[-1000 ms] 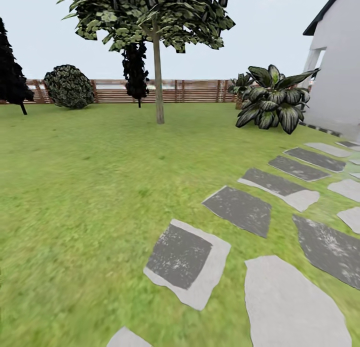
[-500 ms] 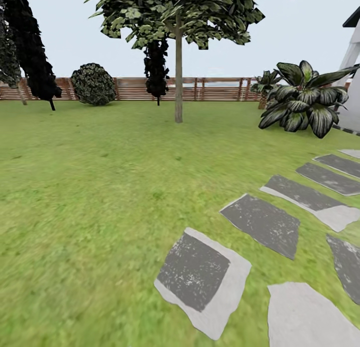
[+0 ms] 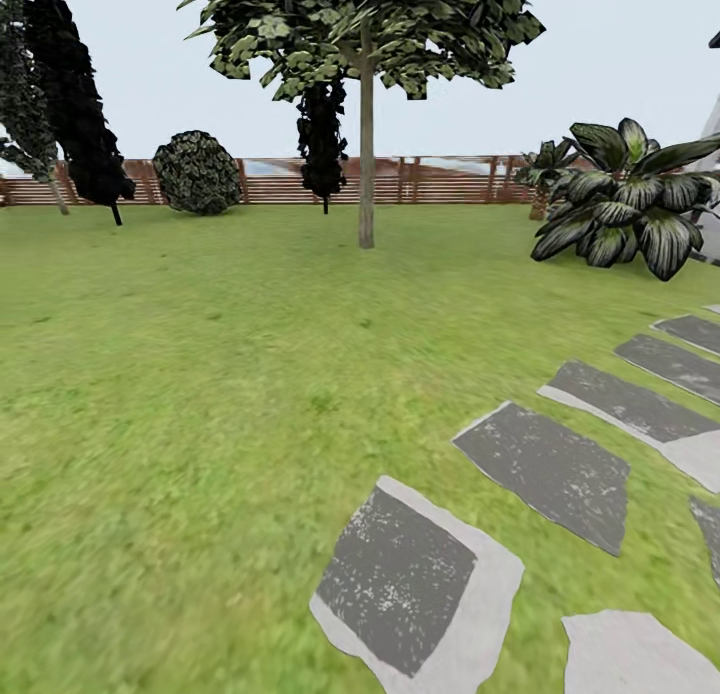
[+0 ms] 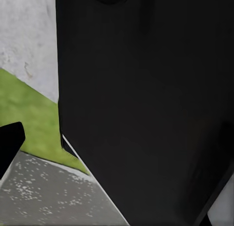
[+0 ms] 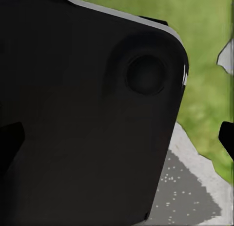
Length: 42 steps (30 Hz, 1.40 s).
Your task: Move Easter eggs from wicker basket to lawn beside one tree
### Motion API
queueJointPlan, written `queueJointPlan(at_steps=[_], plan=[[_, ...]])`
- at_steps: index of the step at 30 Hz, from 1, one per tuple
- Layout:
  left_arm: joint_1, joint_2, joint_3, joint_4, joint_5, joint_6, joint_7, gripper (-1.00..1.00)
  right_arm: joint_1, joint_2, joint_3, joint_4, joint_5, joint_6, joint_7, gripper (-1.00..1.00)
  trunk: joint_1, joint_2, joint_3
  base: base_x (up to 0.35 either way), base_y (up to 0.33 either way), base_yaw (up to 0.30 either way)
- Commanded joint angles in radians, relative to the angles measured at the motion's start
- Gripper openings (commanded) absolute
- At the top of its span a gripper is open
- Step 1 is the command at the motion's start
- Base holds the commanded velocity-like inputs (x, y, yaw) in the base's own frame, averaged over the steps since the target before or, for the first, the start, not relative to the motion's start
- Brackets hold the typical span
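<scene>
Cypresses (image 3: 60, 104): two tall dark narrow trees at the far left of the head view, standing before the fence.
Bush (image 3: 197, 172): a round dark shrub just right of the cypresses, against the fence.
Fence (image 3: 440, 179): brown horizontal slats running across the back of the garden, behind every plant.
Lawn (image 3: 200, 374): mottled green grass covering most of the ground, from the fence to the near edge of the head view.
Tree (image 3: 366, 154): straight pale trunk rising from the lawn near the middle of the head view, blocky dark foliage flecked with pale leaves above; a smaller dark tree stands just left of it and farther back, near the fence.
Leafy plant (image 3: 625, 199): broad striped leaves at the right, well apart from the tree.
Stepping stones (image 3: 415, 579): grey slabs with dark centres, laid in the grass from the near middle toward the far right.
Eggs and basket: I cannot tell where they are from these pictures.
Left gripper: one dark fingertip (image 4: 9, 145) shows at the edge of the left wrist view over stone and grass, beside a large black body; jaw state cannot be told.
Right gripper: dark finger tips (image 5: 227, 138) at both edges of the right wrist view, a black body between them, grass and stone beyond; jaw state cannot be told.
</scene>
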Motion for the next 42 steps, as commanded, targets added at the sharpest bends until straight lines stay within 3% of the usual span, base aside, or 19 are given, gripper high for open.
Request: queueJointPlan(at_steps=[1,42], plan=[[0.0,0.0,0.008,0.0,0.001,0.001,0.0,1.0,0.0,0.0,0.004,0.001,0.005,-0.003,-0.001,1.0,0.001,0.0,-0.001,0.331,0.0,0.26],[0.0,0.0,0.008,0.0,0.001,0.001,0.0,1.0,0.0,0.001,0.004,0.0,0.005,-0.003,-0.001,1.0,0.001,0.0,-0.006,0.331,0.0,0.286]])
